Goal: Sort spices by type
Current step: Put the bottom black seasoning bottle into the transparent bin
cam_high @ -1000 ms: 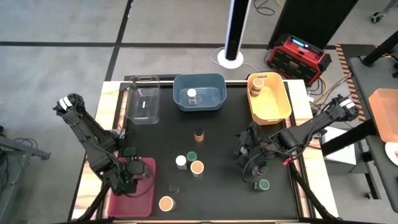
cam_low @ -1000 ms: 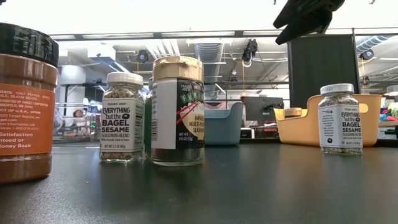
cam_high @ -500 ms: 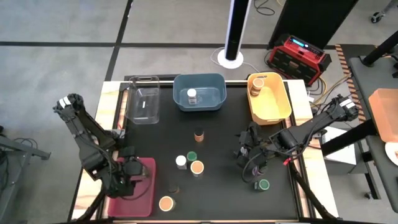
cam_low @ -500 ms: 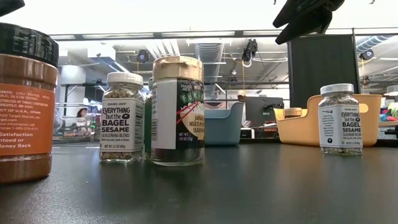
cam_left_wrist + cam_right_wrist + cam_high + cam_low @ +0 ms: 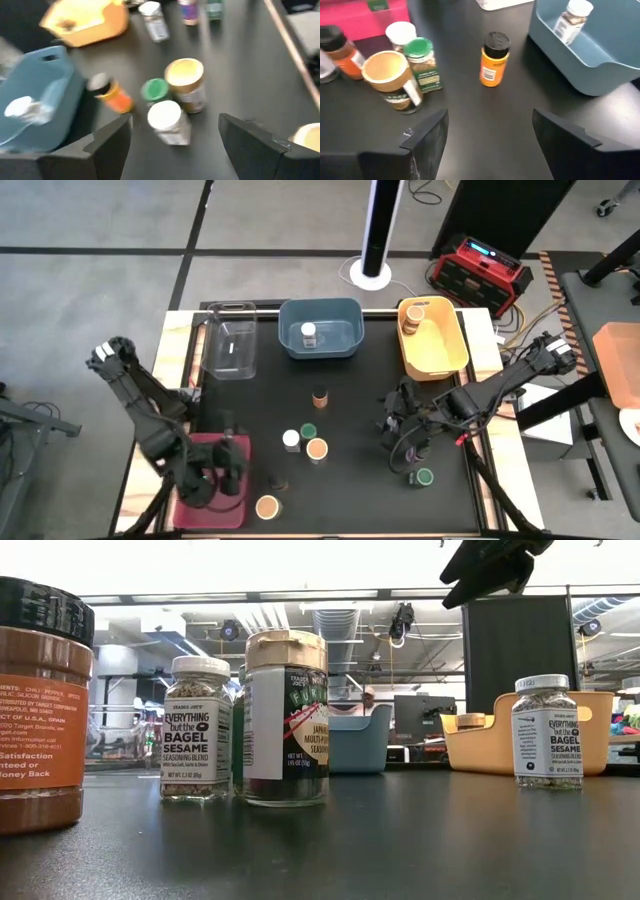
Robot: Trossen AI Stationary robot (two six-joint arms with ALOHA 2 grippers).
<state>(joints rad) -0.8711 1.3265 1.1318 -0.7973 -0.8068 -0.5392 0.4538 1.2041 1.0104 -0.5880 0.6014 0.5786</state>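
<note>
Seen from above, a black tabletop (image 5: 360, 410) carries four bins along its edges. A clear plastic bin (image 5: 231, 340) sits at eleven o'clock, a blue plastic bin (image 5: 345, 340) holding one white-lidded spice jar (image 5: 309, 333) at twelve, and a yellow plastic bin (image 5: 450, 345) with one tan-lidded jar (image 5: 414, 311) at one. A red plastic bin (image 5: 238, 500) lies at seven o'clock.

The unsorted jars are grouped near the middle: a dark-lidded orange jar (image 5: 320, 395), then a green-lidded jar (image 5: 309, 430), a white-lidded sesame-blend jar (image 5: 291, 439) and a wide tan-lidded jar (image 5: 317, 449) close together. Another tan-lidded jar (image 5: 267, 507) stands at six o'clock, with a dark-lidded one (image 5: 279, 481) just beside it. A green-lidded jar (image 5: 424, 477) stands at four o'clock with a purple-labelled jar right beside it.

The left gripper (image 5: 215, 477) hovers over the red bin with its fingers spread and nothing between them. The right gripper (image 5: 397, 423) hangs at three o'clock, fingers apart and empty, facing the central jars.

The step in hand appears to be choosing the next jar. The orange jar stands clear of its neighbours, so it looks the easiest pick for the right gripper. The three clustered jars call for a straight descent with one finger on each side of a single lid, to avoid tipping the others.
</note>
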